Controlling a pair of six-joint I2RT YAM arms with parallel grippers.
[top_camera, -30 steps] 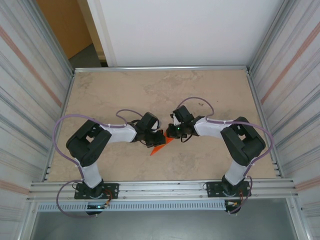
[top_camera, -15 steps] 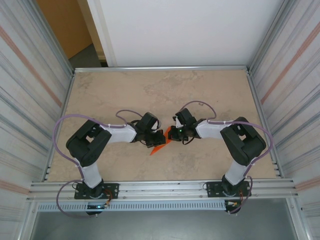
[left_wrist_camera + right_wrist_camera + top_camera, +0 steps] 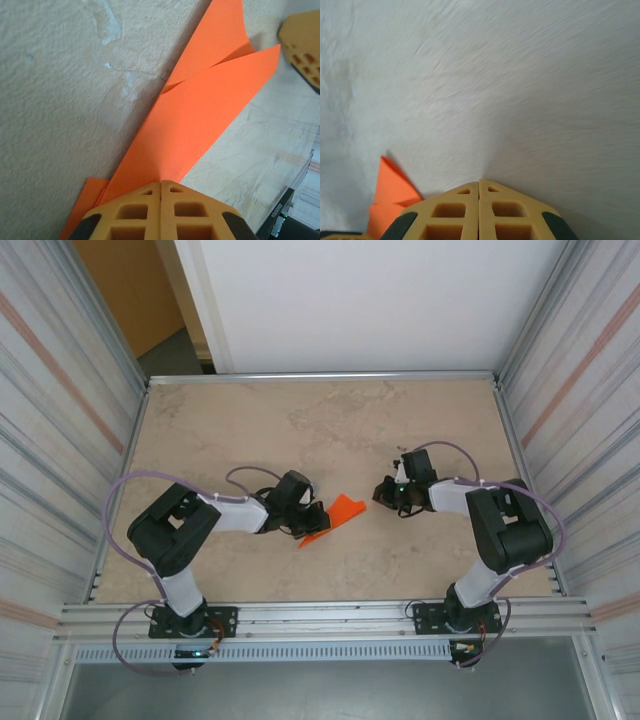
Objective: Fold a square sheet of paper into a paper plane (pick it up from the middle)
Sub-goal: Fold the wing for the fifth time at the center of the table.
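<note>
On the left, the left end effector (image 3: 303, 519) sits low over the table (image 3: 250, 420), fingers pressed together. In the left wrist view the paper plane (image 3: 338, 514) runs under the tips of those fingers (image 3: 130, 215), so it looks pressed down around its middle, with a lower layer lying flat on the table beside them.

The paper plane lies near the middle of the table, just right of that end effector. Its long axis runs from the near left up toward the far right, and the free, wider end points at the other arm. One flap appears to stand slightly off the table there.

Further right, across a clear gap of bare table, the right end effector (image 3: 384, 491) is closed on nothing; its wrist view shows the fingers shut and only an orange corner at the lower left.

My reading: the left arm is the nearer one and presses on the paper, so any next crease depends on the right arm reaching back along that axis, leftward, to the free end
</note>
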